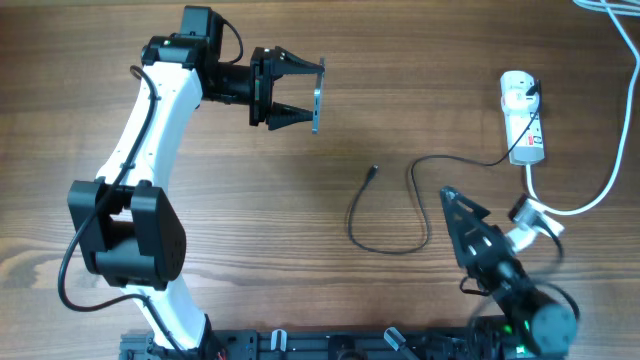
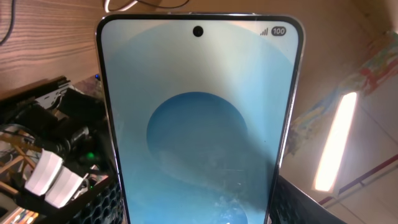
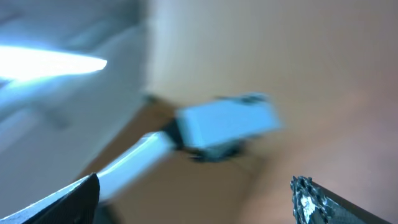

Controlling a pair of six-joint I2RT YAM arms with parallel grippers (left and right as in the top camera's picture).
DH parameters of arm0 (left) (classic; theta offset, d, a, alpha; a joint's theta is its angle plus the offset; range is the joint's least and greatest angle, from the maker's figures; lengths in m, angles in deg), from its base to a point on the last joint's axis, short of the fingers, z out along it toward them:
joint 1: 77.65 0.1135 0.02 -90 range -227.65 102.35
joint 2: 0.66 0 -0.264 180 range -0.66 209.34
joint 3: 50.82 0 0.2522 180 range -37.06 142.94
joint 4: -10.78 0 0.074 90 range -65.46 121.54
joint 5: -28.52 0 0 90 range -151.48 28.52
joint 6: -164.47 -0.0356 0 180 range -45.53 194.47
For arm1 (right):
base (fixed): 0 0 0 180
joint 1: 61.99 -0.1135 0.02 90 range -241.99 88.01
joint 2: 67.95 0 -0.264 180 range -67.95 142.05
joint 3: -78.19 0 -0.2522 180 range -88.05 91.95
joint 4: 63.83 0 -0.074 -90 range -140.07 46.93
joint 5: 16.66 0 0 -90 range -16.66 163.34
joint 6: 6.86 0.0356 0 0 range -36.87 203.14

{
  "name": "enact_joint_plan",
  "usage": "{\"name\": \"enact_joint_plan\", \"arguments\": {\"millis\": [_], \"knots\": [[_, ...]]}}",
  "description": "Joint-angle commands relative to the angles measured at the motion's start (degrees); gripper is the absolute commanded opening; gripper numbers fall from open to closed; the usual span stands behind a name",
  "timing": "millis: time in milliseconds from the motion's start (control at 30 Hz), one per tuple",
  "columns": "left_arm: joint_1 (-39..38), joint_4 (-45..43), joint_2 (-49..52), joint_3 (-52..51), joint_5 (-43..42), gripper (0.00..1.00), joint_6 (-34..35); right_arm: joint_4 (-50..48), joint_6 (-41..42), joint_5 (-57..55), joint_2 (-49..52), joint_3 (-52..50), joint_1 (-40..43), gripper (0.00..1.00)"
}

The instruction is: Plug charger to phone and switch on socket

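My left gripper (image 1: 300, 93) is shut on the phone (image 1: 316, 95) and holds it on edge above the table at the upper left. In the left wrist view the phone's cyan screen (image 2: 199, 112) fills the frame between my fingers (image 2: 199, 214). The charger's thin black cable (image 1: 400, 245) loops across the middle of the table. Its connector tip (image 1: 373, 172) lies free, and its plug (image 1: 531, 92) sits in the white socket (image 1: 522, 125) at the upper right. My right gripper (image 1: 462, 205) is open and empty beside the cable loop. The right wrist view is blurred and shows my left arm holding the phone beyond my open fingers (image 3: 199, 193).
The socket's thick white cord (image 1: 600, 190) curves down the right side and off the top right corner. The arm bases stand along the front edge (image 1: 330, 345). Bare wooden table (image 1: 250, 220) lies between the arms.
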Motion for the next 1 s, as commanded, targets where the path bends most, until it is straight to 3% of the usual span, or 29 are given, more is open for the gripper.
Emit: {"name": "enact_joint_plan", "arguments": {"millis": [0,200,333,500,667,833,967], "knots": [[0.42,0.07,-2.12,0.07,-2.84,0.66,-0.11,-6.84,8.11,0.46,-0.42,2.14,0.17,1.0],[0.42,0.07,-2.12,0.07,-2.84,0.66,-0.11,-5.97,7.74,1.38,0.85,7.61,0.17,1.0],[0.42,0.04,-2.12,0.07,-2.84,0.66,-0.11,-4.42,0.76,3.8,3.28,11.04,0.17,1.0],[0.42,0.07,-2.12,0.07,-2.84,0.66,-0.11,9.77,-14.4,11.19,11.56,22.29,0.17,1.0],[0.42,0.04,-2.12,0.07,-2.84,0.66,-0.11,31.71,-34.03,19.43,24.81,39.65,0.17,1.0],[0.42,0.04,-2.12,0.07,-2.82,0.66,-0.11,45.7,-44.04,25.46,36.7,54.29,0.0,1.0],[0.42,0.04,-2.12,0.07,-2.38,0.66,-0.09,50.47,-46.9,25.42,40.7,58.86,-1.88,1.0]]}}
